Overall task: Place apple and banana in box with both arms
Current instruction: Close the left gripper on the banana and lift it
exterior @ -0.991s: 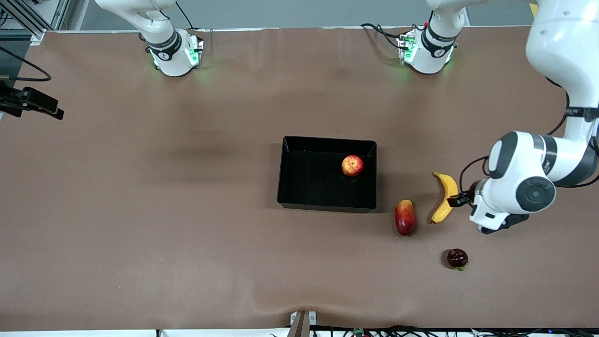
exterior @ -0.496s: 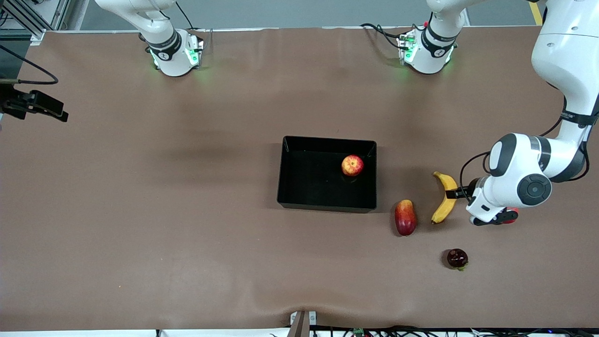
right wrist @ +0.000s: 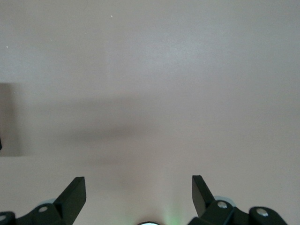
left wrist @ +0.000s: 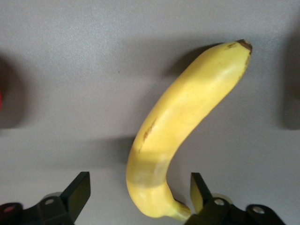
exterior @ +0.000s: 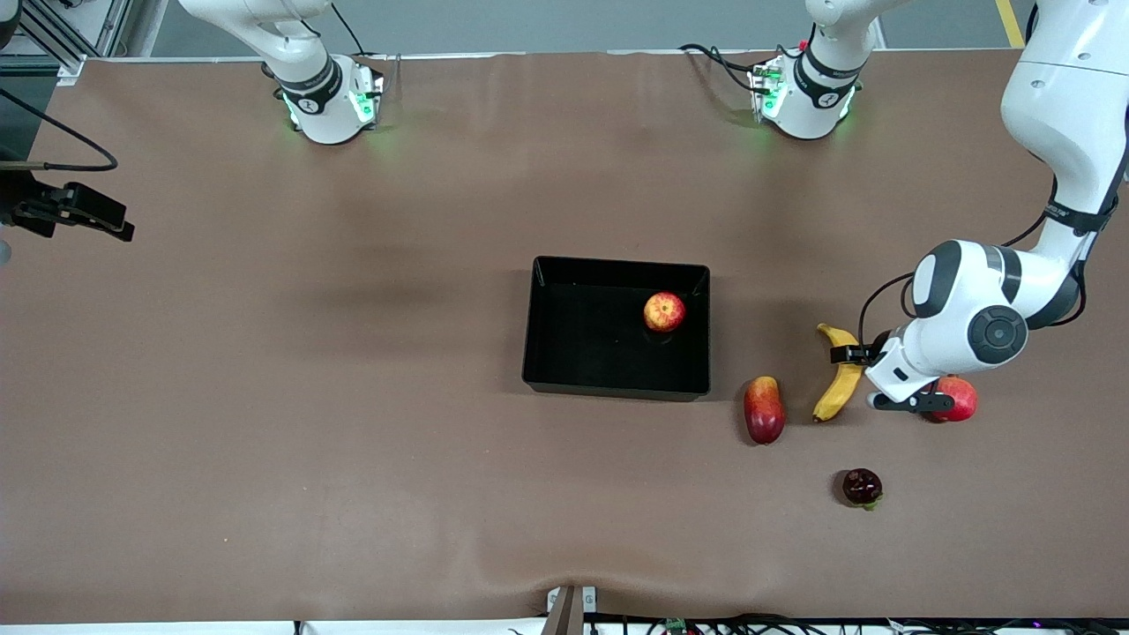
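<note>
The apple point(exterior: 664, 311) lies in the black box point(exterior: 615, 384), in its corner toward the left arm's end. The yellow banana point(exterior: 838, 381) lies on the table beside the box, toward the left arm's end. My left gripper point(exterior: 848, 355) is low over the banana's end farther from the front camera. In the left wrist view the left gripper point(left wrist: 139, 193) is open, with that end of the banana point(left wrist: 187, 122) between its fingers point(left wrist: 77, 192). My right gripper point(exterior: 84, 212) waits open and empty over bare table at the right arm's end; the right wrist view point(right wrist: 138, 194) shows only table.
A red-yellow mango point(exterior: 764, 409) lies between the box and the banana, nearer the front camera. A plain red round fruit point(exterior: 960, 397) sits beside the left arm's hand, partly hidden. A dark red fruit point(exterior: 862, 487) lies nearer the front camera.
The left arm's hand has come down over the banana's end. The red round fruit under it has come into view. The right gripper drifted slightly.
</note>
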### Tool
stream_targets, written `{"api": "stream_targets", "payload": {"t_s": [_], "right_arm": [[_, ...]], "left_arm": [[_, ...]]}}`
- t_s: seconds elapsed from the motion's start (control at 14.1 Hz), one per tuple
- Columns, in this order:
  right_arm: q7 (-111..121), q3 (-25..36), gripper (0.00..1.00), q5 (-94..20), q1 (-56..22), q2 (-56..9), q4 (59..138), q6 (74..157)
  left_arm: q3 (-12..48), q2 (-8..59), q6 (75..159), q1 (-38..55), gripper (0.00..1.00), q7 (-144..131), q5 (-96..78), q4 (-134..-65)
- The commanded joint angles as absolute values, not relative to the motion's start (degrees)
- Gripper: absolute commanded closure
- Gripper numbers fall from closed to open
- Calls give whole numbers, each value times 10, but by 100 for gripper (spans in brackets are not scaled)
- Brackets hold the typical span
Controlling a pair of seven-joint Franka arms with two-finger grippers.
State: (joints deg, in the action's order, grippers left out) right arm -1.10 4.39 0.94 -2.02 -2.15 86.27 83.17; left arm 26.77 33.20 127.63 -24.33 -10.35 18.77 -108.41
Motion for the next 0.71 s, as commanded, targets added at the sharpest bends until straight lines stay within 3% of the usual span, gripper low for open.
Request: {"api": "stream_targets", "payload": {"t_s": [0.0,0.07,0.28,0.42,0.64], "right_arm": [[-14,34,0,3,-8,-25,867,840],[-14,34,0,2,-4,-25,864,841],[-16,35,0,1,-5,-29,862,864],[-17,34,0,2,-11,-33,863,869],[-18,34,0,2,-11,-38,862,869]], "left_arm": [[275,344,1296,-252,36,-98,199,-1098],[274,347,1296,-252,49,-98,198,-1098],[273,354,1296,-252,66,-98,199,-1098],[274,345,1288,-251,100,-98,199,-1098],[310,309,1253,-249,100,-100,199,-1086]]}}
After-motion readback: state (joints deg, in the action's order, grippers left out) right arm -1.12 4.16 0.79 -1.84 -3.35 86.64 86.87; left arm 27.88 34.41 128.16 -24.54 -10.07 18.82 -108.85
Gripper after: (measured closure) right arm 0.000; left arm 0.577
